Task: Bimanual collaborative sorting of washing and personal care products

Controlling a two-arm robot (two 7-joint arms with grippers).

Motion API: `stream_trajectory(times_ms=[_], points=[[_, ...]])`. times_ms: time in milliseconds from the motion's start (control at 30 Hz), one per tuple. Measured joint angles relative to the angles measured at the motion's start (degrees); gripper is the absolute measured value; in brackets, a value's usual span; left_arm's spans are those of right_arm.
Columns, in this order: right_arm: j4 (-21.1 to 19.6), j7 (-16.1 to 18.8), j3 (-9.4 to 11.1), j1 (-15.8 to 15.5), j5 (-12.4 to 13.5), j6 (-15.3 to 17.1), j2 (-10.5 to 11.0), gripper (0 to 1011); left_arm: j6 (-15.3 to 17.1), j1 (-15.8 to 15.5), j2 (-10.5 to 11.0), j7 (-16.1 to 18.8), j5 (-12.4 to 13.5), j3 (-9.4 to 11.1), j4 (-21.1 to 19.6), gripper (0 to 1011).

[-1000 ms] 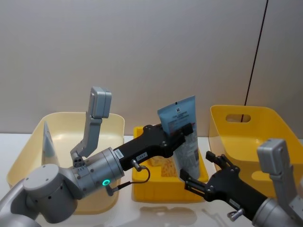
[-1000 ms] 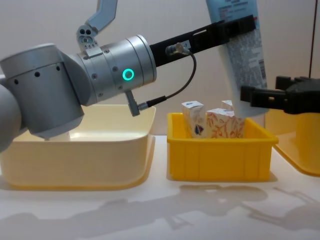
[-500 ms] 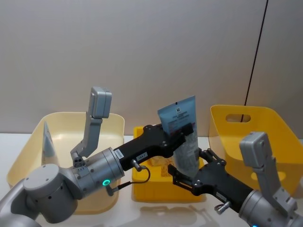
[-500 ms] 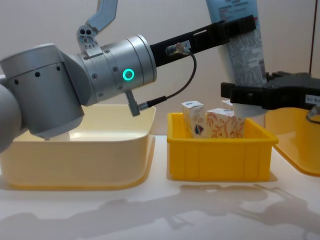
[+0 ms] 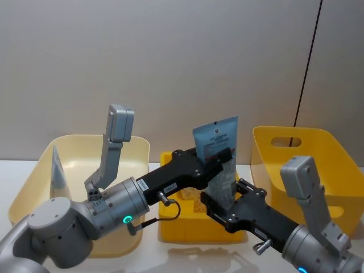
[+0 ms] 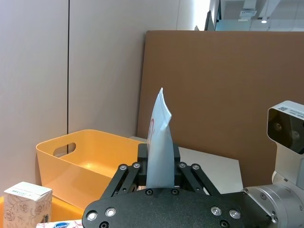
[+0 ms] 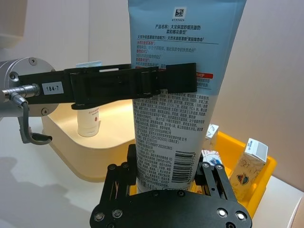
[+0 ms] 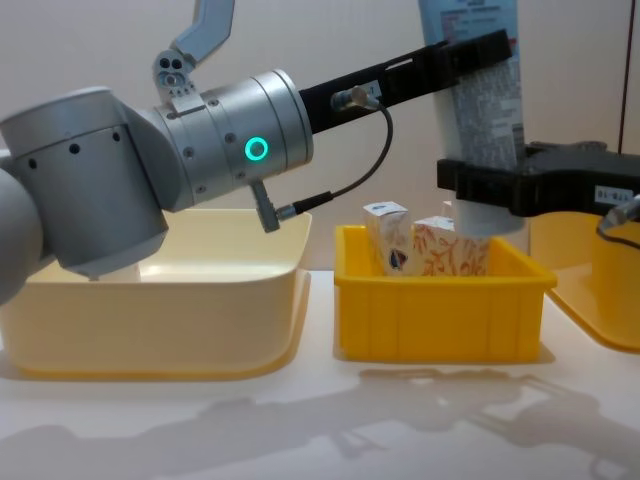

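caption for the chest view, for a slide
Left claw holds a squeeze tube upright above the yellow bin while the right claw brackets its lower end.

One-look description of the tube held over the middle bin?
Find the small yellow bin in the middle. Upright above it, cap down, is the pale blue tube, clamped in the left tool, with the right tool at its lower end. Unlike the short cartons in the bin, it is tall and airborne.

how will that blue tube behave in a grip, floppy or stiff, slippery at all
The tube is probably fairly stiff: clamped by the left gripper across its upper part, it stands upright without sagging. Its glossy printed skin may be a little slippery. It looks fuller lower down, where the right gripper sits, so it likely squashes there.
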Motion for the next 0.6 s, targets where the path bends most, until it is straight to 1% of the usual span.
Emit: stream_trajectory(times_ms=[200, 233, 267, 300, 333, 367, 400, 433, 500, 533, 600], points=[[0.13, 0.06, -0.18, 0.25, -0.11, -0.05, -0.1, 608, 0.0, 0.0, 0.0, 0.0, 0.01, 0.02, 0.0, 379], [0.15, 0.06, -0.19, 0.27, -0.12, -0.05, -0.1, 605, 0.0, 0.0, 0.0, 0.0, 0.01, 0.02, 0.0, 439], [0.16, 0.07, -0.21, 0.3, -0.13, -0.06, -0.11, 598, 0.0, 0.0, 0.0, 0.0, 0.01, 0.01, 0.0, 458], [0.17, 0.07, -0.21, 0.3, -0.13, -0.06, -0.12, 596, 0.0, 0.0, 0.0, 0.0, 0.01, 0.01, 0.0, 499], [0.18, 0.07, -0.21, 0.31, -0.14, -0.06, -0.12, 591, 0.0, 0.0, 0.0, 0.0, 0.0, 0.01, 0.0, 499], [0.18, 0.07, -0.22, 0.31, -0.15, -0.06, -0.12, 587, 0.0, 0.0, 0.0, 0.0, 0.01, 0.01, 0.0, 556], [0.18, 0.06, -0.22, 0.31, -0.16, -0.06, -0.13, 577, 0.0, 0.0, 0.0, 0.0, 0.01, 0.01, 0.0, 578], [0.19, 0.02, -0.18, 0.31, -0.2, -0.06, -0.18, 575, 0.0, 0.0, 0.0, 0.0, 0.01, 0.01, 0.0, 637], [0.2, -0.16, -0.12, 0.31, -0.28, -0.03, -0.25, 566, 0.0, 0.0, 0.0, 0.0, 0.01, 0.01, 0.0, 673], [0.21, -0.47, -0.03, 0.28, -0.43, 0.05, -0.32, 562, 0.0, 0.0, 0.0, 0.0, 0.01, 0.01, 0.0, 722], [0.24, -0.91, 0.12, 0.24, -0.61, 0.1, -0.41, 555, 0.01, 0.0, 0.0, 0.0, 0.01, 0.01, 0.0, 782]])
